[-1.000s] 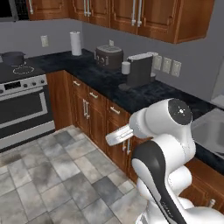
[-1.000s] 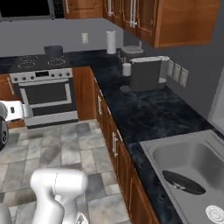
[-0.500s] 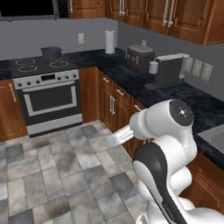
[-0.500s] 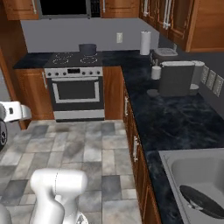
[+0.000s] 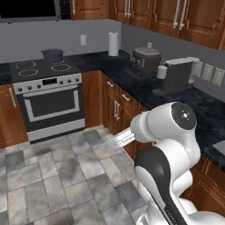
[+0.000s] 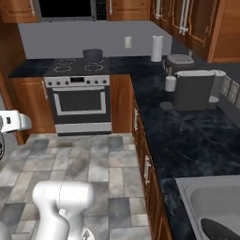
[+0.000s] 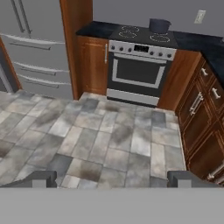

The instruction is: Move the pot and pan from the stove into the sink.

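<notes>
Fingers [image 7: 39,179] spread wide, holding nothing, hanging above the tiled floor well short of the stove.

Pot [image 7: 159,25] sits on the stove's [image 7: 142,43] back right burner, straight ahead and far across the floor from the gripper [image 7: 111,180]; its two loop handles are too small to make out. Right base view adds the sink [image 6: 197,187] near the base, with a dark round shape at its bottom edge, likely the pan [image 6: 220,229]. Left base view shows the pot and stove from the other side.
</notes>
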Available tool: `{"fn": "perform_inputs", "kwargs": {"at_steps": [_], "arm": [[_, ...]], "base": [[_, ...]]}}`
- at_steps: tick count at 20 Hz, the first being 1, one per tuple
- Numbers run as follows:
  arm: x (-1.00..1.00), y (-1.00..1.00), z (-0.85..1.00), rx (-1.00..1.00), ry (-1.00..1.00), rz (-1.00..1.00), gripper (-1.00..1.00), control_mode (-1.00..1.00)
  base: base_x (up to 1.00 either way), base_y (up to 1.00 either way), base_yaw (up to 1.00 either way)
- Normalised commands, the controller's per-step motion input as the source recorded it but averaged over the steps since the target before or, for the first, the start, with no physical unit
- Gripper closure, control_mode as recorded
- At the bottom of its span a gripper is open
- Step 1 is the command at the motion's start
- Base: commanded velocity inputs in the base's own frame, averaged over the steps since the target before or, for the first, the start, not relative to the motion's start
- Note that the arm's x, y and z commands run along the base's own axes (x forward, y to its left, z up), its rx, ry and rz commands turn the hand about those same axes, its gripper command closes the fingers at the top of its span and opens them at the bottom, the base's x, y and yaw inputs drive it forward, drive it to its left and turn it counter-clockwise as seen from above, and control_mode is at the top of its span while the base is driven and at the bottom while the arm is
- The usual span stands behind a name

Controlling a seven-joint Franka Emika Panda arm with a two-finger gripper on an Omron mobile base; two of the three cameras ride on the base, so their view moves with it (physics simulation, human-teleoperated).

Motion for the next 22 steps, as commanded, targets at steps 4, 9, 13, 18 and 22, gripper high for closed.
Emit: {"fn": "perform_inputs", "kwargs": {"at_steps": [4, 9, 13, 18, 22], "arm": [[0.0, 0.0, 0.0, 0.0, 0.0, 0.0, -1.0, 1.0], [0.0, 0.0, 0.0, 0.0, 0.0, 0.0, -1.0, 1.0], [0.0, 0.0, 0.0, 0.0, 0.0, 0.0, -1.0, 1.0], [0.0, 0.0, 0.0, 0.0, 0.0, 0.0, -1.0, 1.0], [0.0, 0.0, 0.0, 0.0, 0.0, 0.0, -1.0, 1.0]], "base": [[0.99, 0.18, -0.01], [1.0, 0.23, 0.0], [1.0, 0.25, 0.0], [1.0, 0.27, 0.0], [1.0, 0.29, 0.0]]}}
